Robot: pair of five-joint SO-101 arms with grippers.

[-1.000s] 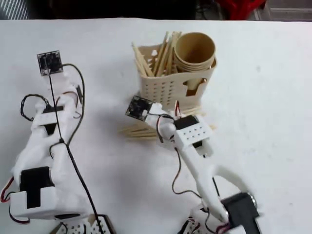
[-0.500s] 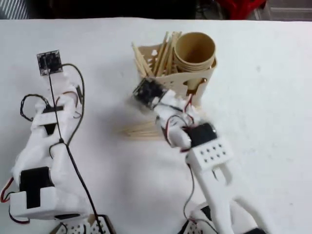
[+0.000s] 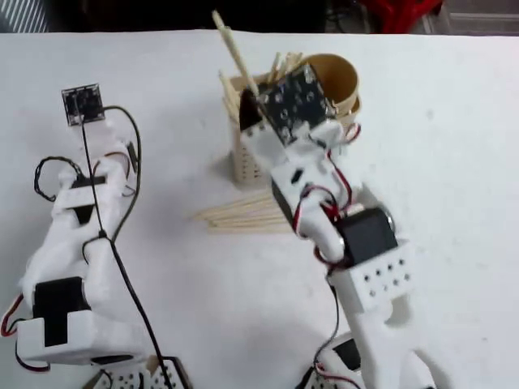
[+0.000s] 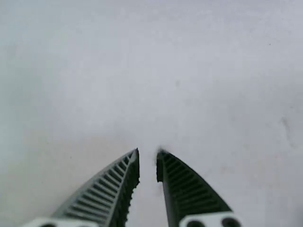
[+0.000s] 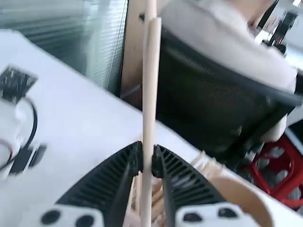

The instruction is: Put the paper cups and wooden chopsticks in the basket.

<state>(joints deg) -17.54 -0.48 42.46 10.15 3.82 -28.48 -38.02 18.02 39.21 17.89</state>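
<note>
One wooden chopstick (image 3: 230,44) is up in the air, clenched between the right arm's jaws (image 5: 147,158) and poking out slantwise past the far-left corner of the basket (image 3: 242,167). From the right wrist view the stick runs straight up out of the jaws, with the basket's upright chopsticks (image 5: 206,163) and the rim of a paper cup (image 5: 246,194) just below.

The basket stands near the middle of the white surface (image 3: 454,146), a stack of paper cups (image 3: 345,76) in its right side and a bunch of chopsticks (image 3: 280,65) leaning in its left. The right arm (image 3: 357,243) stretches up from the near edge, and its wrist with the dark circuit board (image 3: 296,100) sits over the basket's middle, so much of the opening is hidden from above.

A loose heap of chopsticks (image 3: 235,217) lies flat on the surface just in front of the basket, partly tucked under that arm.

Well off to the left the other arm (image 3: 77,235) lies low, cables trailing over it. Its jaws (image 4: 147,153) are drawn almost together – only a sliver between the tips – grasping nothing, above bare surface.

Behind the surface, a black mesh chair back (image 5: 213,99) and window blinds (image 5: 61,28).
</note>
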